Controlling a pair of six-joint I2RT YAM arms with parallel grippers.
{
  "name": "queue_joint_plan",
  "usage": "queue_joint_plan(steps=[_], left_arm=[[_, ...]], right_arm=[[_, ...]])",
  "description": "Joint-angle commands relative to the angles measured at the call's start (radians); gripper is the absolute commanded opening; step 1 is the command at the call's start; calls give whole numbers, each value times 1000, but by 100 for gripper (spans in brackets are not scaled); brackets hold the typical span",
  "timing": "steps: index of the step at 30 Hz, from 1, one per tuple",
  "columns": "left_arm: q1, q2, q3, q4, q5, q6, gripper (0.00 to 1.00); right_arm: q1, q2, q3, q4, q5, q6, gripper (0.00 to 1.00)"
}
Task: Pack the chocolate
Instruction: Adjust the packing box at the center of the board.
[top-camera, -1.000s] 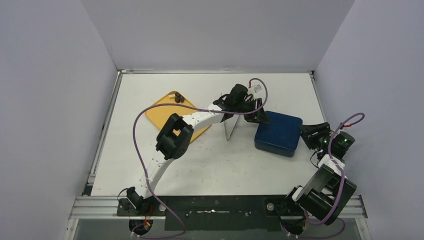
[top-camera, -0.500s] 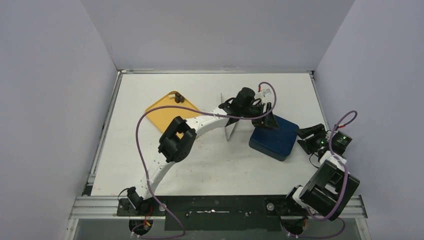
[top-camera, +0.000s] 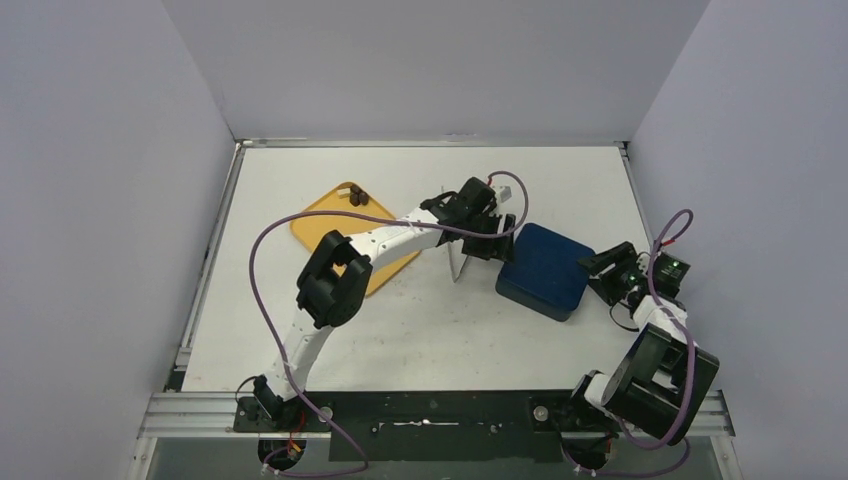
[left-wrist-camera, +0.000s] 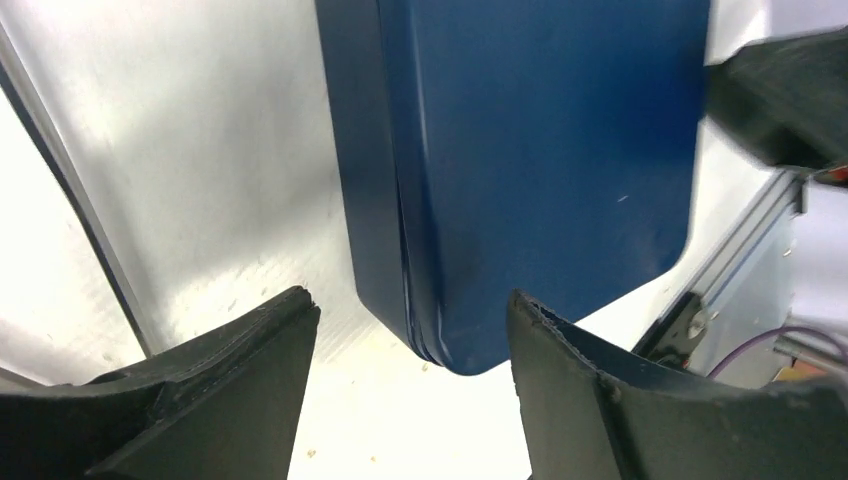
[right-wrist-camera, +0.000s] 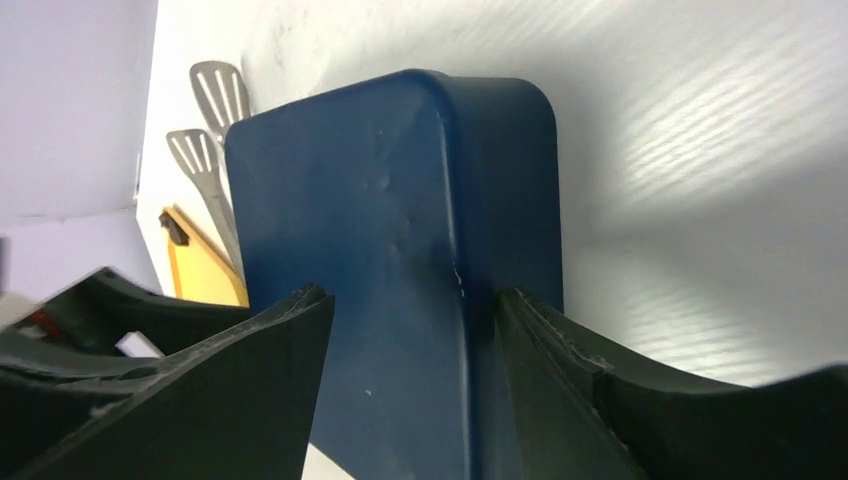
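Observation:
A few dark chocolate pieces (top-camera: 357, 197) lie at the far edge of the yellow tray (top-camera: 325, 235). The closed dark blue tin (top-camera: 545, 270) sits right of centre, turned at an angle. My left gripper (top-camera: 497, 238) stands open at the tin's left corner; in the left wrist view the left gripper (left-wrist-camera: 410, 330) has that corner of the tin (left-wrist-camera: 540, 150) between its open jaws. My right gripper (top-camera: 606, 272) is open at the tin's right side. In the right wrist view, the right gripper (right-wrist-camera: 412, 305) has its jaws astride the edge of the tin (right-wrist-camera: 390, 220).
Long metal tongs (top-camera: 460, 256) stand between the tray and the tin, right beside my left gripper; the tongs (right-wrist-camera: 215, 130) also show beyond the tin in the right wrist view. Crumbs speckle the white table (top-camera: 420, 330). Grey walls close in on both sides.
The tin has turned and slid a little left. My left gripper came off it, drew back left and opened wider. My right gripper opened and followed the tin.

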Motion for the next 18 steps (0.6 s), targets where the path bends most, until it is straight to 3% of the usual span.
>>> queue_joint_plan(steps=[1, 4, 6, 8, 14, 18], left_arm=[[-17, -16, -106, 83, 76, 21, 63], [-27, 3, -106, 201, 195, -14, 49], [-42, 5, -73, 223, 219, -18, 46], [-52, 6, -43, 236, 231, -28, 46], [-43, 8, -96, 525, 395, -217, 57], [-39, 30, -63, 443, 354, -168, 58]], right_arm=[[70, -18, -11, 74, 18, 27, 57], [72, -48, -44, 211, -49, 105, 47], [64, -48, -94, 394, -145, 239, 45], [69, -48, -132, 544, -189, 339, 44], [73, -36, -173, 647, -247, 415, 49], [67, -6, -206, 796, -287, 509, 50]])
